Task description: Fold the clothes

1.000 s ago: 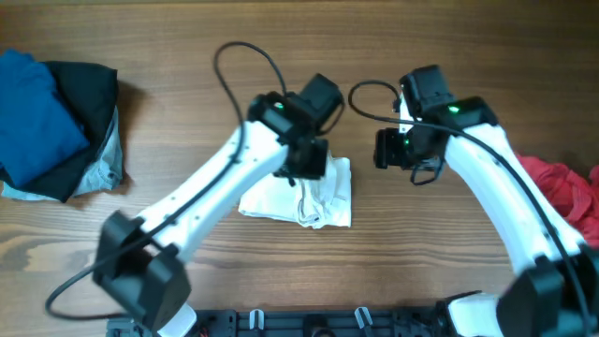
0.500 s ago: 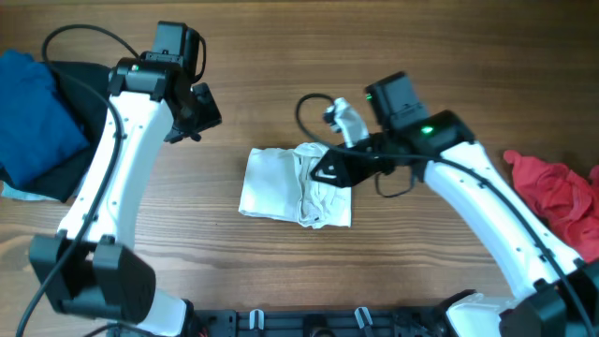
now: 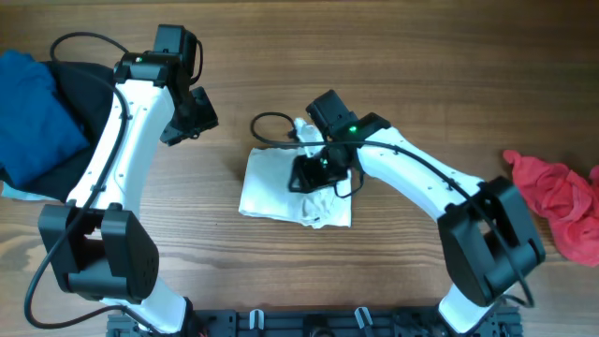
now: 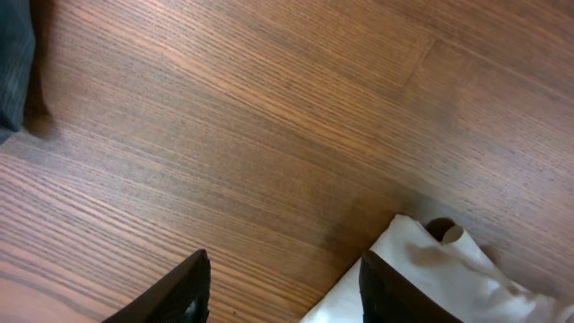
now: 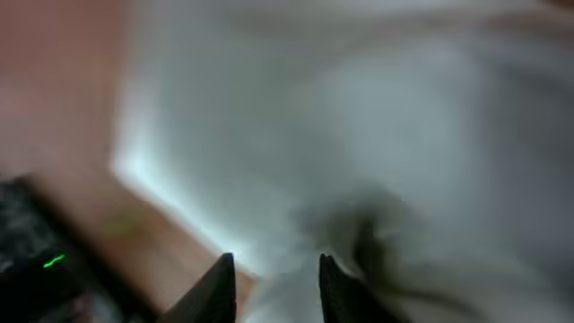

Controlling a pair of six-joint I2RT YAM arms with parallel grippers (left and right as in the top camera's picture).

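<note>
A folded white cloth [image 3: 267, 187] lies in the middle of the table. My right gripper [image 3: 312, 174] hovers low over its upper right part. The right wrist view is blurred: the fingers [image 5: 276, 287] are parted with white cloth [image 5: 341, 117] filling the frame beneath them. I cannot tell if they touch it. My left gripper [image 3: 190, 120] is open and empty up left of the cloth. In the left wrist view its fingers [image 4: 287, 296] are over bare wood, with a corner of the white cloth [image 4: 448, 278] at the lower right.
A pile of blue cloth [image 3: 28, 117] and black cloth [image 3: 84, 80] sits at the far left, and its dark edge shows in the left wrist view [image 4: 13, 63]. A crumpled red cloth [image 3: 557, 192] lies at the right edge. The wooden table [image 3: 421, 271] is bare in front.
My left arm swung off the white cloth to the upper left and now holds there. My right gripper moved left and down onto the white cloth.
</note>
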